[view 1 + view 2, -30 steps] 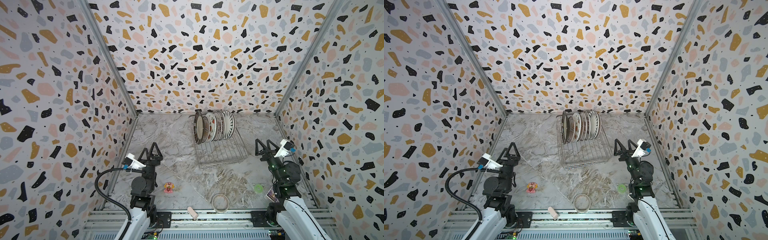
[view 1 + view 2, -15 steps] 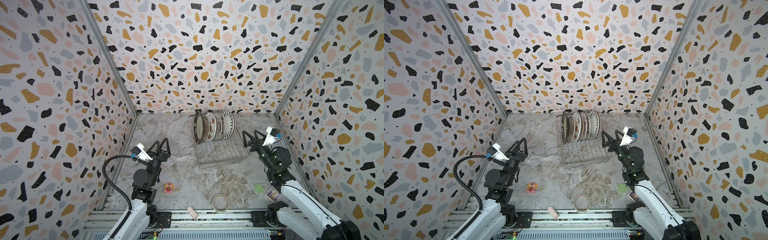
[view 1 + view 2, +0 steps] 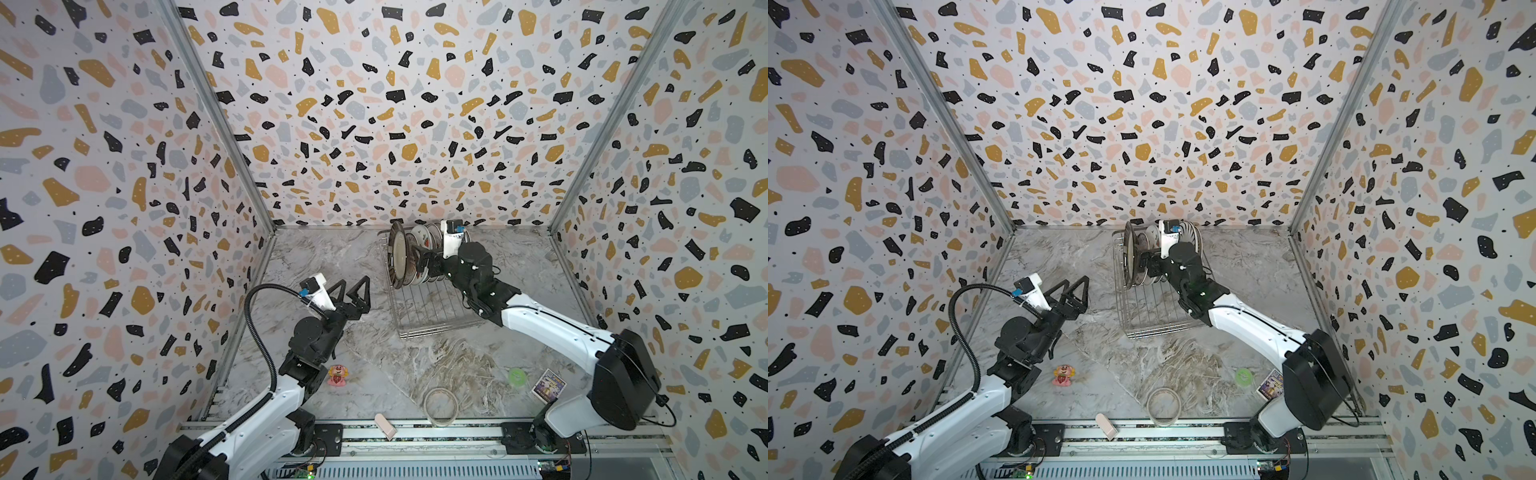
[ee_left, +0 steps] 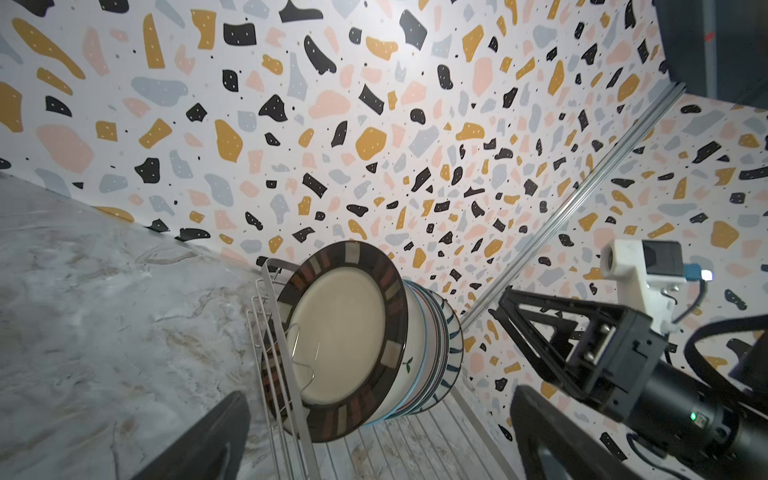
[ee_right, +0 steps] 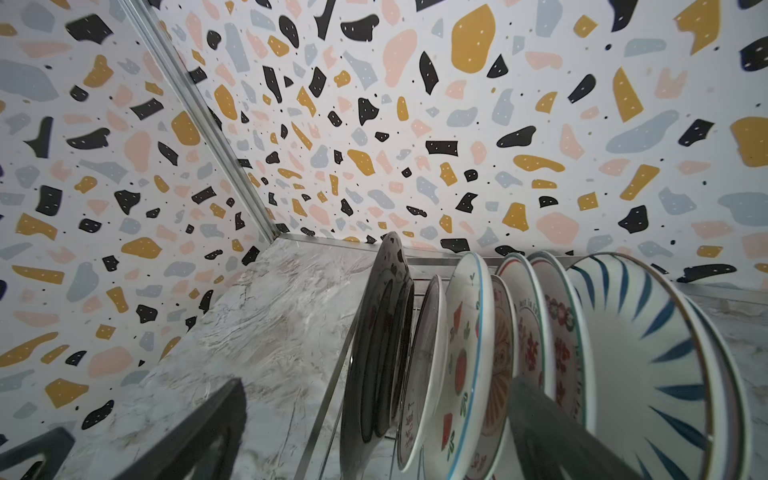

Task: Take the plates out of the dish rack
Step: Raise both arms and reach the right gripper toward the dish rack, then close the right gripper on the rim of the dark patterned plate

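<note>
Right gripper (image 3: 424, 261) jaws spread wide, not yet around the plates (image 3: 400, 254) standing upright at the far end of the dish rack (image 3: 434, 316), not clamped. Left gripper (image 3: 354, 286) also released, hovering left of the rack.

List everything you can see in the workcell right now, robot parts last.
table: one, grey marble, floor of the cell
walls: three, white with coloured speckles, around the table
dish rack: one, silver wire, far middle of the table
plates: about seven, mostly white with prints, one dark-rimmed, on edge at the rack's far end
tape ring: one, translucent, near front edge
toy figure: one, pink, front left
green disc: one, front right
card: one, purple print, front right beside the disc
pink block: one, on the front rail
left gripper: open, empty, left of the rack
right gripper: open, at the plates
</note>
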